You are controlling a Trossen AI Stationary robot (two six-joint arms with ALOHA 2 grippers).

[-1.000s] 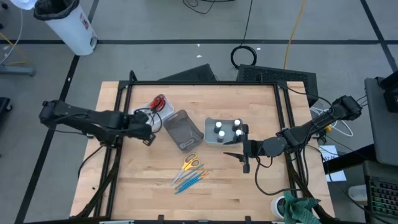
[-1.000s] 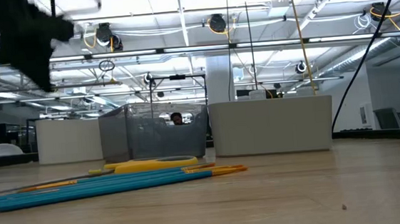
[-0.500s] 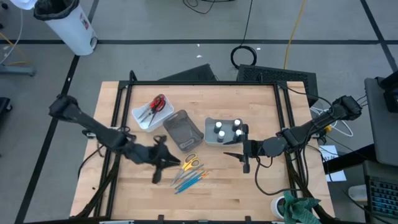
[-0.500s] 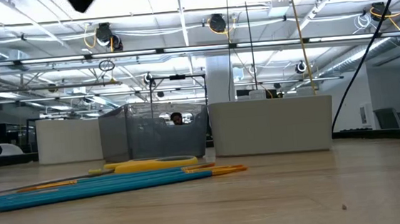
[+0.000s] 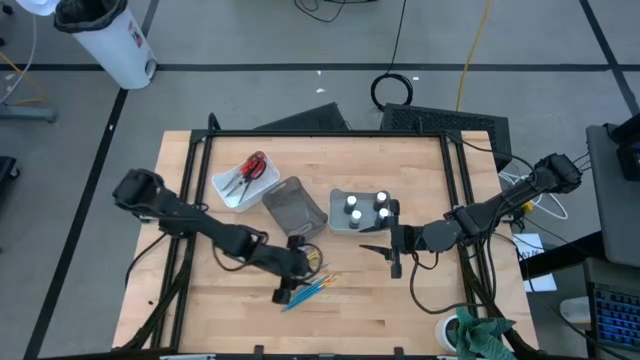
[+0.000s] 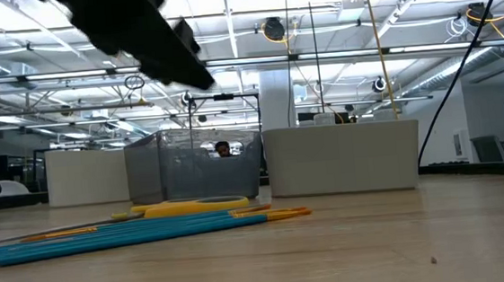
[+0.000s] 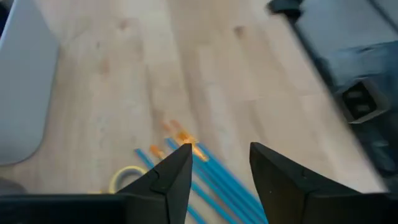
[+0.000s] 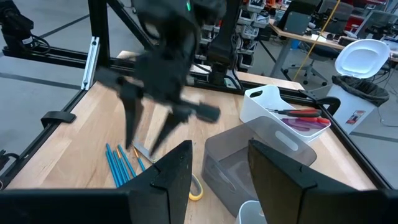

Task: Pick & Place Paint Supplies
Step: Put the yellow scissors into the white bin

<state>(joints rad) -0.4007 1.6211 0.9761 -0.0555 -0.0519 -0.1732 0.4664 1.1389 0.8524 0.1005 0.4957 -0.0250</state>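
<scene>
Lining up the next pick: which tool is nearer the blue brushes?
Left. The left tool hangs open right over the blue brushes; the right tool waits farther off, beside the bottle tray.

The left pincer (image 8: 144, 134) hangs spread over the blue brushes (image 8: 119, 163) (white bin (image 8: 273, 106) of scissors beyond).
</scene>
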